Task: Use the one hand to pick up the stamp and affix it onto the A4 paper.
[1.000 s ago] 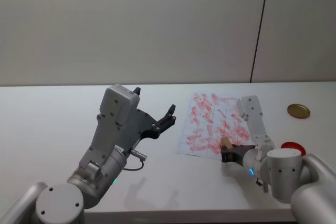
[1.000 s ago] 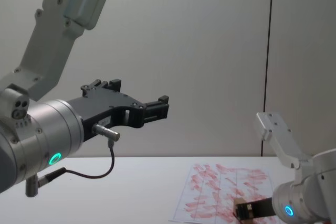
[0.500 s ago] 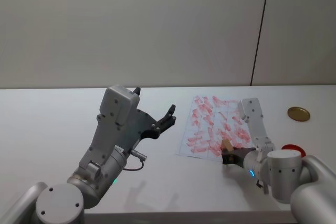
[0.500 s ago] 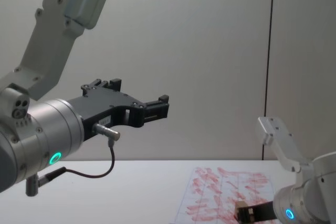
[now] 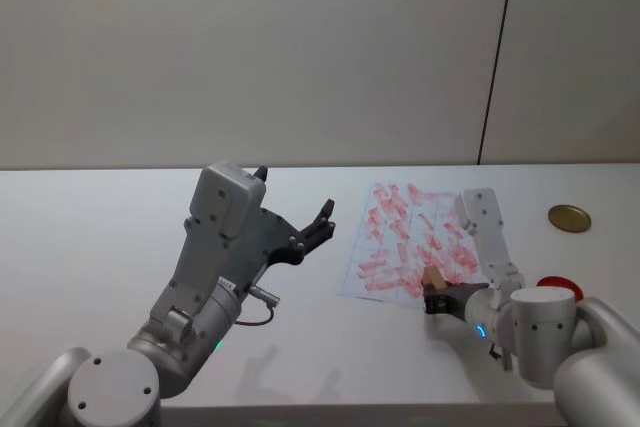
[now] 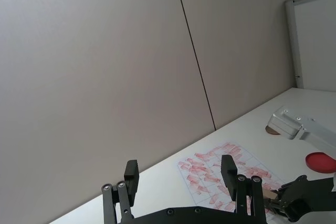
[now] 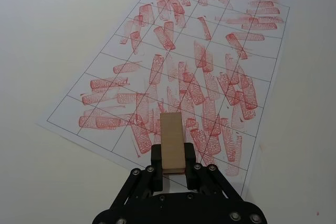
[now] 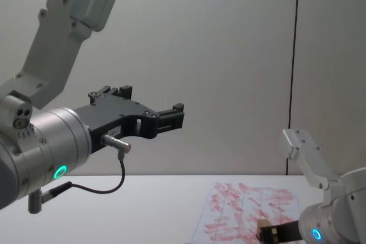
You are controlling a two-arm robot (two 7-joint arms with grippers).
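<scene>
Right gripper [image 7: 172, 169] is low over the table, fingers [image 7: 156, 157] closed narrow on the stamp [image 7: 172, 141]. The stamp sits between the pads, most of its length sticking out past the fingertips, over the near edge of the A4 paper [image 7: 220, 19]. Can't tell if its face touches the sheet. Left gripper [image 6: 180, 171] is raised, well apart from the paper, fingers spread wide.

Probably lab, plain wall [image 5: 250, 47], white table [image 5: 90, 237]

red-smudged white gridded paper [image 7: 210, 51], beige stamp [image 7: 172, 141]
</scene>
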